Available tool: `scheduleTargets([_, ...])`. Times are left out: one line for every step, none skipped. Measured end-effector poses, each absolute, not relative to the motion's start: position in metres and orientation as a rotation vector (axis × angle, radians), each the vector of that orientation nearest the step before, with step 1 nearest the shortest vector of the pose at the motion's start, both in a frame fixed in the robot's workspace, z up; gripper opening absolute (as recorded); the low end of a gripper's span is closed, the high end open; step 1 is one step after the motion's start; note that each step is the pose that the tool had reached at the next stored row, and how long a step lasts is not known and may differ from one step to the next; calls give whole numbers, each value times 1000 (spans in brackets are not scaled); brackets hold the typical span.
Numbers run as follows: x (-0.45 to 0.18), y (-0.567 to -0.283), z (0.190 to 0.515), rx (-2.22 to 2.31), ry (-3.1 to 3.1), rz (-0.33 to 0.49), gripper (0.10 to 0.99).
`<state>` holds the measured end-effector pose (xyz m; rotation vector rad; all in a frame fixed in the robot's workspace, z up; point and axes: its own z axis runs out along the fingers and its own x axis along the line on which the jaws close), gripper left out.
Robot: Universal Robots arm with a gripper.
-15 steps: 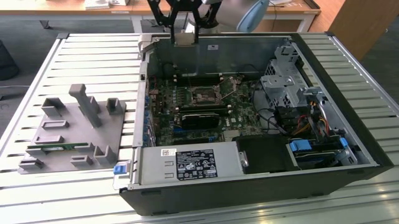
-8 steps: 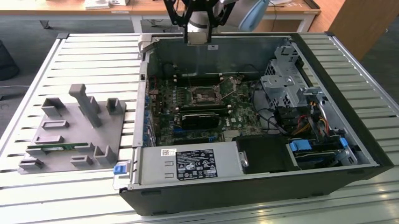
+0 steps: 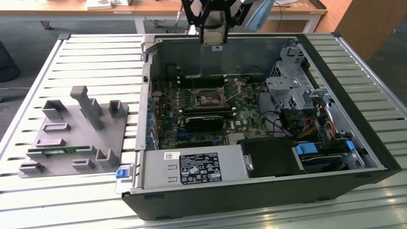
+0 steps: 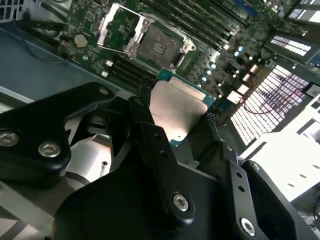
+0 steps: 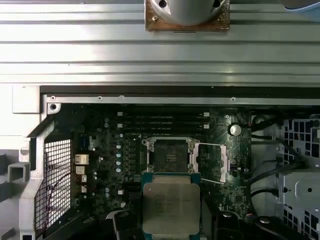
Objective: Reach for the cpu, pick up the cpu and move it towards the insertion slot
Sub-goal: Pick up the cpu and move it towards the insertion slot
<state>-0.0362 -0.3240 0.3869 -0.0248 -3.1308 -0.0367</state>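
I am holding the cpu (image 5: 171, 206), a small flat square chip with a silver-grey metal top and a pale green-edged rim, clenched between the black fingers (image 4: 150, 135) of my end effector (image 4: 175, 117). Reaching and picking up are therefore complete, judging by the chip sitting clear of any surface in both wrist views.

I am carrying the chip over the open black computer case (image 3: 267, 191), which is lying on the slatted metal bench (image 3: 95, 52). In the exterior view my end effector (image 3: 213, 36) is hanging above the case wall nearest the bench's far edge.

The insertion slot (image 5: 169, 154), a square socket with a dark centre and a shiny metal frame on the green motherboard (image 5: 110, 150), is standing open and unoccupied. In the first wrist view the chip is appearing just beside the socket, not yet over it. The transfer towards the socket is under way, and I judge it as nearing completion.
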Motion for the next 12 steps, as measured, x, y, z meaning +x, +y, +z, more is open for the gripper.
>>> scheduleTargets([-33, -324, 387, -25, -3131, -37, 545])
scheduleTargets([-30, -324, 387, -25, -3131, -37, 545])
scheduleTargets([-28, -324, 387, -25, -3132, -37, 545])
scheduleTargets([-25, -324, 387, -25, -3132, -37, 545])
scheduleTargets([-23, -323, 387, -26, -3132, -37, 545])
scheduleTargets([-21, -323, 387, -26, -3133, -37, 545])
scheduleTargets([-21, -323, 387, -26, -3133, -37, 545])
scheduleTargets([-21, -323, 387, -26, -3133, -37, 545])
scheduleTargets([-20, -323, 387, -26, -3133, -37, 545])
scheduleTargets([-20, -323, 387, -26, -3133, -37, 545])
scheduleTargets([-20, -323, 387, -26, -3133, -37, 545])
scheduleTargets([-20, -323, 387, -26, -3133, -37, 545])
